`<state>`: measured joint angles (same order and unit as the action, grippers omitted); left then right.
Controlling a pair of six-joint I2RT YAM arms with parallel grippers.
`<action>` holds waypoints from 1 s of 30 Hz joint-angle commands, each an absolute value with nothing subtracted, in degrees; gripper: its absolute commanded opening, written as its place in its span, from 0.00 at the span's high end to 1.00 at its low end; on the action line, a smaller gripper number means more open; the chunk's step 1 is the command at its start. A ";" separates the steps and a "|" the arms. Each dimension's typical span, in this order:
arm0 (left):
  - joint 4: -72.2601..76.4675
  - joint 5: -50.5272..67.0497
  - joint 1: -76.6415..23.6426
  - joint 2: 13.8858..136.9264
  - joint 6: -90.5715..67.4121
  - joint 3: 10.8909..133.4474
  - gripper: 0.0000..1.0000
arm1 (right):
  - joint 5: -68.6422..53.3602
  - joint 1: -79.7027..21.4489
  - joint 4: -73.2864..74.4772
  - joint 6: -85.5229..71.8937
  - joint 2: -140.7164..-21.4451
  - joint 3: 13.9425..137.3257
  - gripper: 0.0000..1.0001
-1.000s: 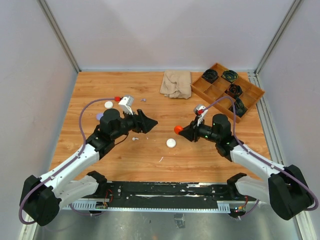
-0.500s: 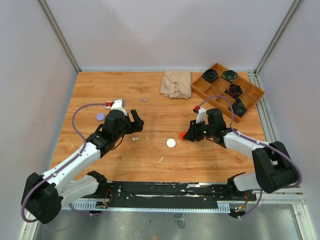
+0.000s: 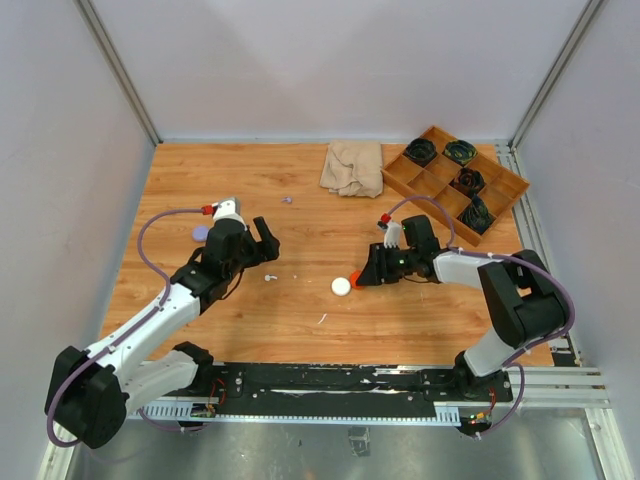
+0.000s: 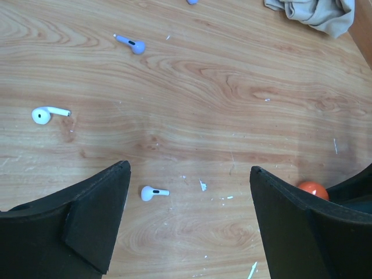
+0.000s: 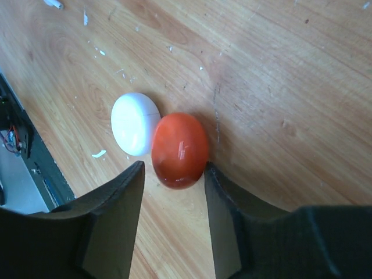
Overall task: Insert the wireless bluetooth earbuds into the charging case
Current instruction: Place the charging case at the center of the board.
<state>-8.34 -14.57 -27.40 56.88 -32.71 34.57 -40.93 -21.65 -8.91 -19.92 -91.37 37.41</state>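
Several tiny earbuds lie loose on the wood. In the left wrist view a white earbud [image 4: 154,192] sits just inside my left finger, another white one [image 4: 46,114] lies further left, and a pale purple one [image 4: 132,44] is beyond. My left gripper [image 4: 190,170] [image 3: 268,242] hovers open with nothing between its fingers. The round orange case [image 5: 180,150] [image 3: 356,279] rests on the table touching the round white case [image 5: 135,123] [image 3: 341,286]. My right gripper [image 5: 172,171] [image 3: 364,276] is open, its tips flanking the orange case's near end.
A beige cloth [image 3: 351,166] lies at the back. A wooden compartment tray [image 3: 497,176] with dark items stands at the back right. A pale purple round case [image 3: 200,232] sits left of my left wrist. White flecks dot the wood.
My right gripper has dropped to the table, bringing the orange case against the white one. My left gripper has swung back to the left, away from the centre.
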 commanded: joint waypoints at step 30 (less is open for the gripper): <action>-23.73 -22.98 -0.69 82.52 -26.15 57.18 0.12 | -17.16 -20.92 -8.88 -12.73 -63.30 26.96 0.02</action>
